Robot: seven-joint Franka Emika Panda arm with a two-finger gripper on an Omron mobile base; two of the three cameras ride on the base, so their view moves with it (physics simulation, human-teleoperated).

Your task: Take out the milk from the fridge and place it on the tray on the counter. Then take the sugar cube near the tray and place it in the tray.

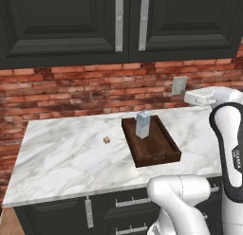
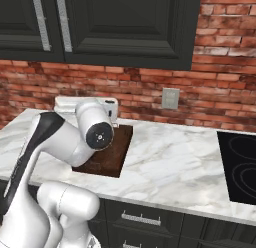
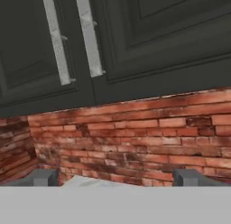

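milk stands upright in the tray on the marble surface, so half one looks done. sugar cube sits out on the marble, left of the tray, apart from it. jaws wide open, holding nothing, facing the brick wall. cube's next, i reckon.

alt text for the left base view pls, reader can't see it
The milk stands upright in the tray on the counter; the sugar cube lies on the marble left of the tray. White arm at right, brick wall and dark cabinets behind.
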